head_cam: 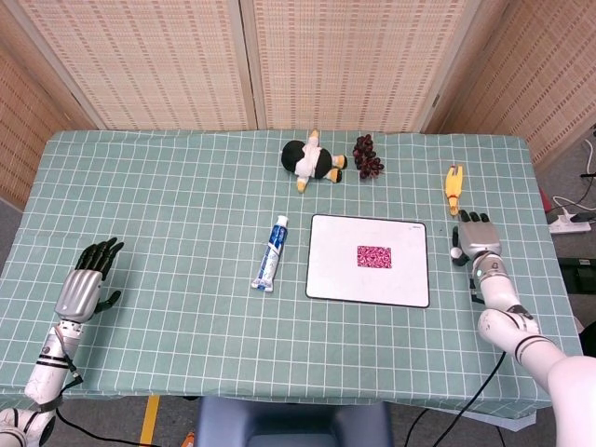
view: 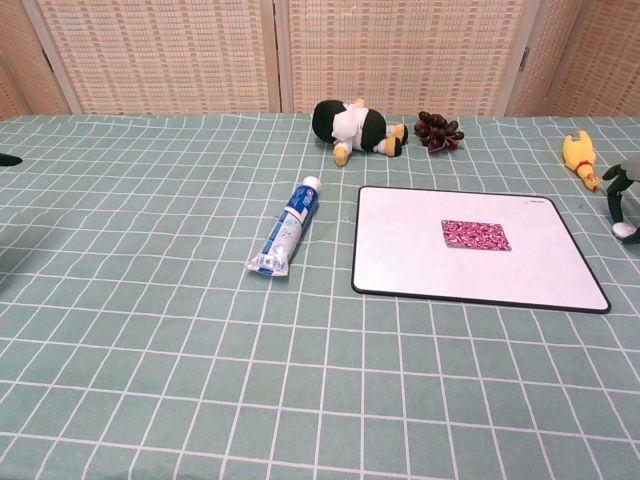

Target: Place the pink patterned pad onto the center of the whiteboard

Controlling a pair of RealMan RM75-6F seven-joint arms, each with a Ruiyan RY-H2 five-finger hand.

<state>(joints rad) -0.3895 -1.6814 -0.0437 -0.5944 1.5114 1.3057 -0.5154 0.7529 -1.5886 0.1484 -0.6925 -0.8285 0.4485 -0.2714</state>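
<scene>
The pink patterned pad [head_cam: 374, 256] [view: 476, 234] lies flat near the middle of the whiteboard [head_cam: 332, 279] [view: 400, 265], which rests on the green checked cloth. My right hand [head_cam: 475, 238] [view: 622, 196] rests on the table just right of the board, holding nothing, fingers loosely apart. Far off at the table's left edge, my left hand [head_cam: 89, 277] hovers palm down with its fingers spread and nothing in it; the chest view catches only a dark fingertip [view: 8, 158] of it.
A toothpaste tube [head_cam: 272, 253] [view: 285, 228] lies left of the board. Behind it sit a black plush toy [head_cam: 311, 161] [view: 355, 127] and a bunch of dark grapes [head_cam: 367, 155] [view: 439, 130]. A yellow rubber chicken [head_cam: 453, 187] [view: 580, 158] lies ahead of my right hand.
</scene>
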